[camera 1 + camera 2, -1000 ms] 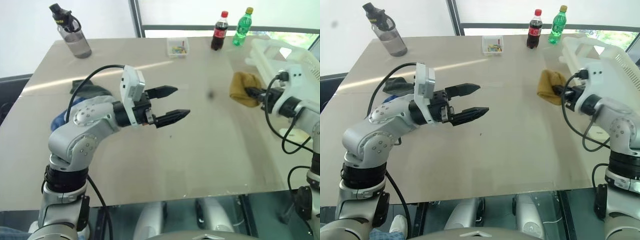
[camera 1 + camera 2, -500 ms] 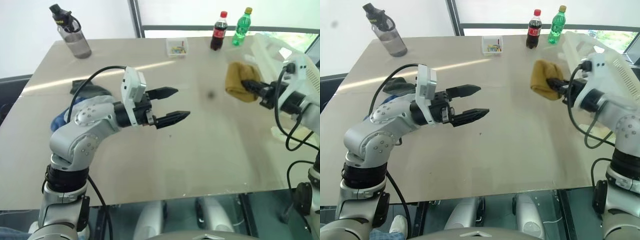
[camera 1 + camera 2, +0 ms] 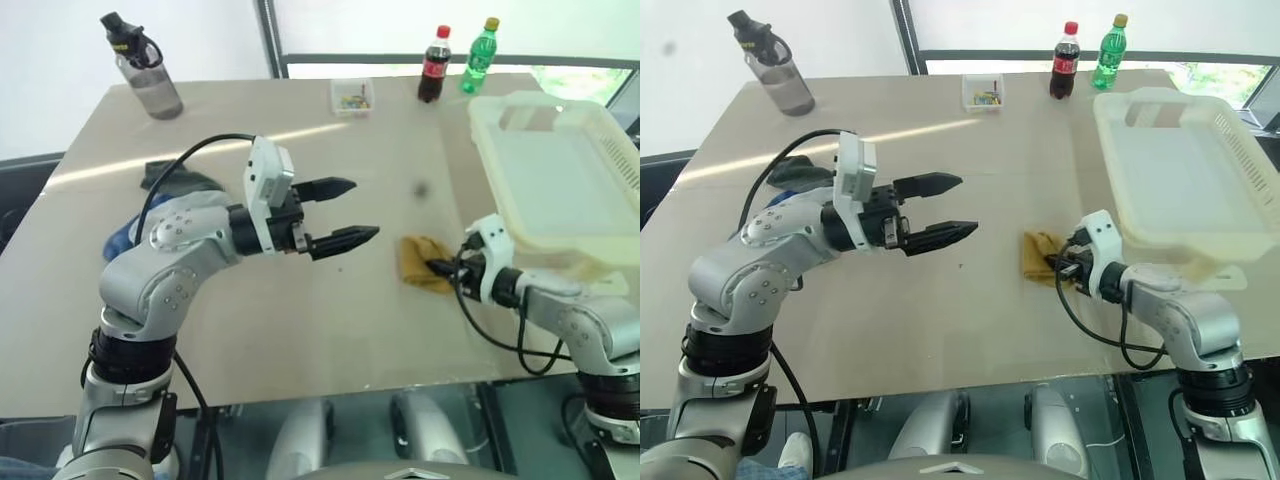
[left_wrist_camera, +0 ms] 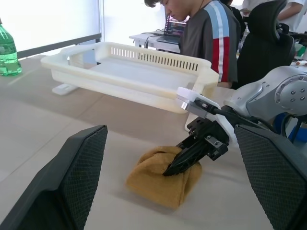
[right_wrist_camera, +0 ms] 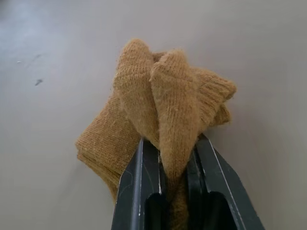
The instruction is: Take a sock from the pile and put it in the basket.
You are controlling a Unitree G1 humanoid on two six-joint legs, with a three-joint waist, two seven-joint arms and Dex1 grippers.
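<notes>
- Gripping a mustard sock (image 5: 163, 124), the right gripper (image 3: 437, 267) has its fingers pinched on a fold of the fabric.
- Sock rests bunched on the table (image 3: 300, 330), just beside the basket (image 3: 520, 105), off its near left corner and outside it.
- Basket stands on the table's right side; no sock visible inside.
- Left gripper (image 3: 340, 213) is held above the table, well left of the basket, jaws spread wide, nothing between them.
- Pile (image 3: 175, 185), blue and dark socks visible, lies far left of the basket, behind the left arm.
- Two bottles (image 3: 433, 65) stand beyond the basket's far left corner.
</notes>
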